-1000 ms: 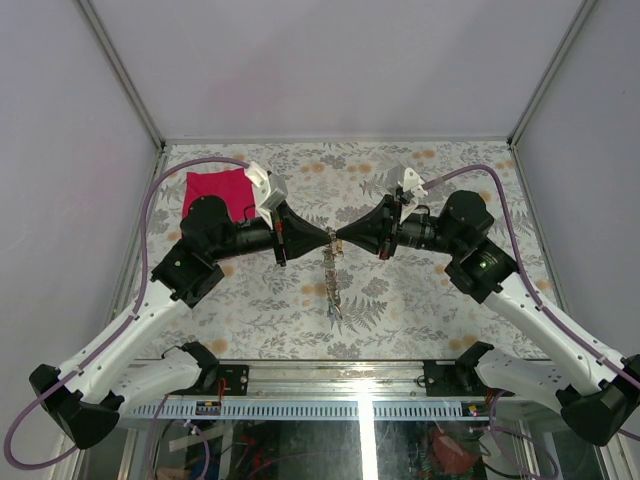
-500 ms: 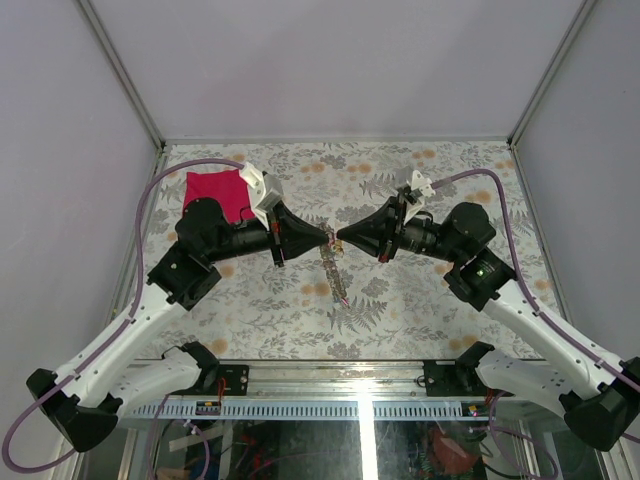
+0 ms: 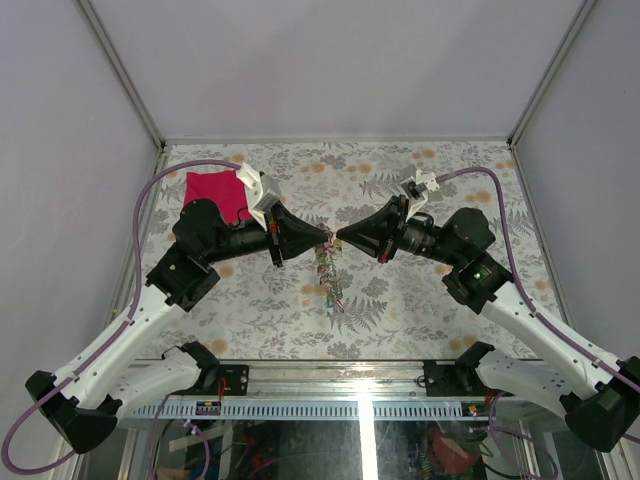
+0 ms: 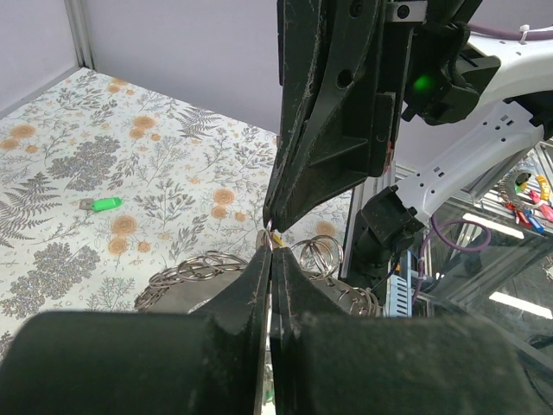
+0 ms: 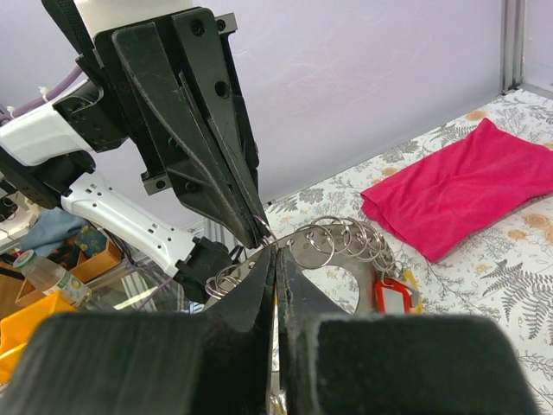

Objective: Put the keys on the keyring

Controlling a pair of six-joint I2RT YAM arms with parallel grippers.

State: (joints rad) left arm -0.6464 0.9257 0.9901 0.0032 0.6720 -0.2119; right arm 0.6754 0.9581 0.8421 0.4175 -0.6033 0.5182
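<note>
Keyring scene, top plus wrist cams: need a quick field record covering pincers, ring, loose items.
left pincer: shut, tip at the keyring's rim
right pincer: shut, tip to tip with the left one
keyring: hangs below both tips, looks pinched by both; small rings fringe it
red tag: hangs at the keyring
green-headed key: loose on the table, apart from the keyring
red cloth: flat, far left corner

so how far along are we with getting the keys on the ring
Done: at least a red-tagged key hangs from the keyring. In hand: left fingers and right fingers, both shut, meet tip to tip at the keyring, holding it up. To do: a green key lies loose on the table.
</note>
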